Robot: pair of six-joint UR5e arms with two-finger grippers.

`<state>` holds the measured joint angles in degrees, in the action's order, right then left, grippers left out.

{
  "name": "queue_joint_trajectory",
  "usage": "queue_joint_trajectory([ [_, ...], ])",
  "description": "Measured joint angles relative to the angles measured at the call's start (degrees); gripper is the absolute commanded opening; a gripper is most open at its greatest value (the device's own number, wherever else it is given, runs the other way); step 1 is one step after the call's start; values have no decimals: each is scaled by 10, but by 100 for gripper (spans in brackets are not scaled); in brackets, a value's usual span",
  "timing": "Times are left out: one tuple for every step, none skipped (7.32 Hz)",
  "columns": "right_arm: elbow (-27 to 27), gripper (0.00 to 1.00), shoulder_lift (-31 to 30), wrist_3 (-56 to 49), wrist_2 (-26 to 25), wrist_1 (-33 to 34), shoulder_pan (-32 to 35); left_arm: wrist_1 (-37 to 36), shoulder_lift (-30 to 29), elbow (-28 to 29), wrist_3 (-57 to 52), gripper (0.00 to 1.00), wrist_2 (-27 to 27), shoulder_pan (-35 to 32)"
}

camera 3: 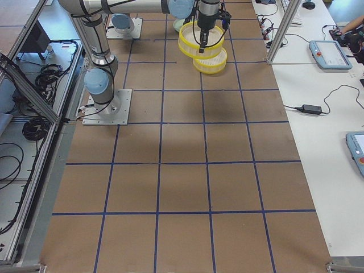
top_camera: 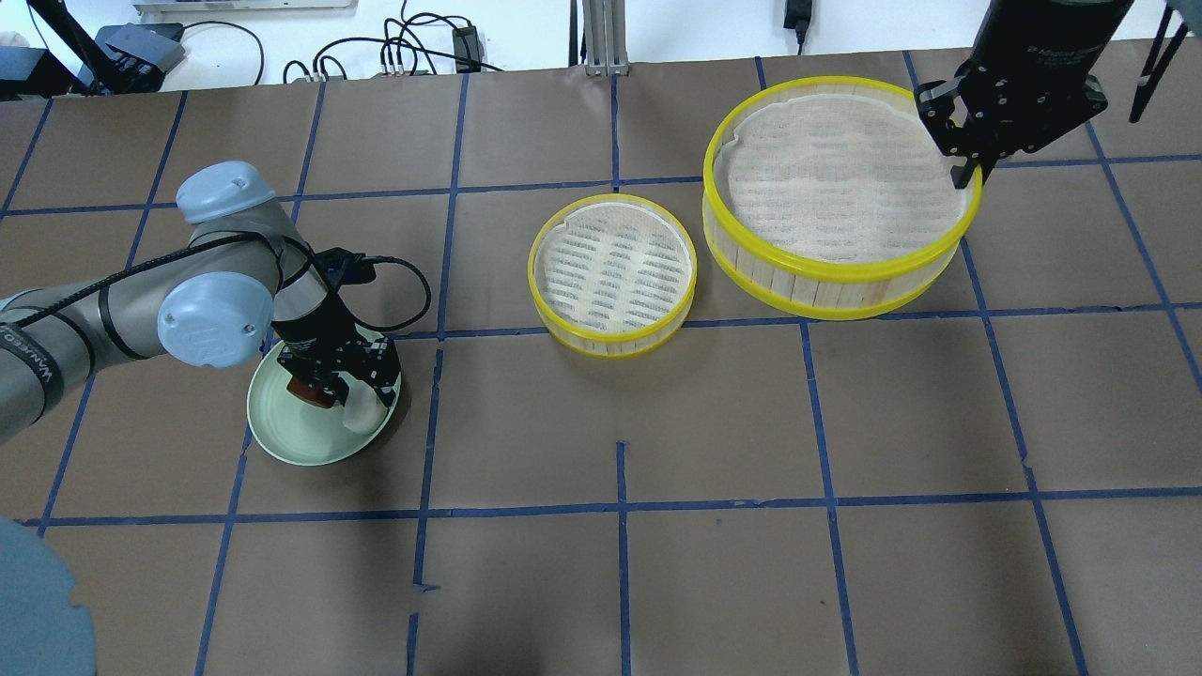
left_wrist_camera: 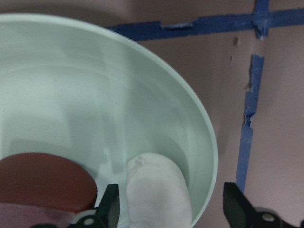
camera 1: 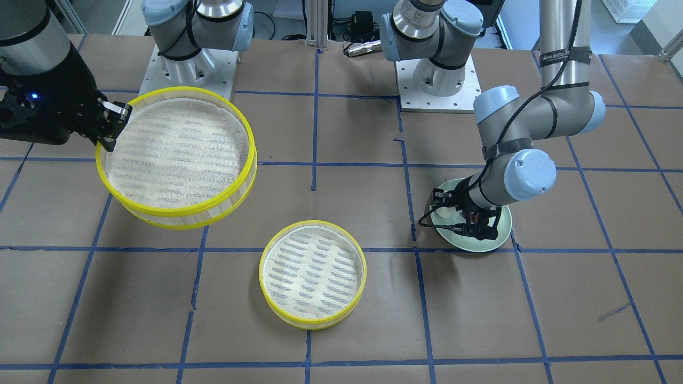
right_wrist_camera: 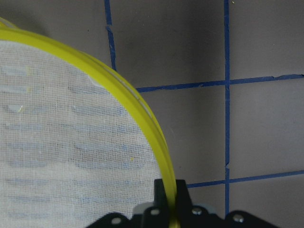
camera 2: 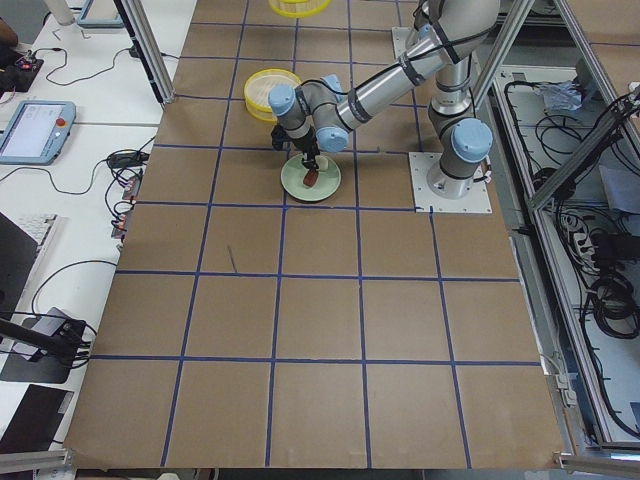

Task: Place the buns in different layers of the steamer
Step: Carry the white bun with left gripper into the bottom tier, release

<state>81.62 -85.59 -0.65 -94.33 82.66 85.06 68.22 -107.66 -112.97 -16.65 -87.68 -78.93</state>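
A pale green plate (top_camera: 291,437) holds a white bun (left_wrist_camera: 154,190) and a dark reddish-brown bun (left_wrist_camera: 42,180). My left gripper (left_wrist_camera: 173,211) is low over the plate, open, with its fingers on either side of the white bun; one finger is clear of it. My right gripper (top_camera: 967,164) is shut on the yellow rim of one steamer layer (top_camera: 840,188) and holds it lifted above the table, slightly tilted; the rim shows between the fingers in the right wrist view (right_wrist_camera: 142,114). The second steamer layer (top_camera: 612,274) rests on the table, nothing in it.
The table is brown paper with a grid of blue tape. The two arm bases (camera 1: 437,85) (camera 1: 187,69) stand at the robot's edge. Cables and a post (top_camera: 601,38) lie beyond the far edge. The left arm's wrist (top_camera: 211,282) hangs over the plate's side.
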Motion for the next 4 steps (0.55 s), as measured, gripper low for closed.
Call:
queue_joint_trajectory([
  [2, 4, 1, 0, 0, -1, 2, -4, 2, 1, 1, 0, -5, 0],
  [4, 4, 2, 0, 0, -1, 2, -18, 4, 1, 3, 0, -7, 0],
  [5, 4, 3, 0, 0, -2, 3, -34, 13, 4, 12, 0, -9, -2],
  [5, 4, 3, 0, 0, -2, 4, -30, 34, 16, 40, 1, -9, -8],
])
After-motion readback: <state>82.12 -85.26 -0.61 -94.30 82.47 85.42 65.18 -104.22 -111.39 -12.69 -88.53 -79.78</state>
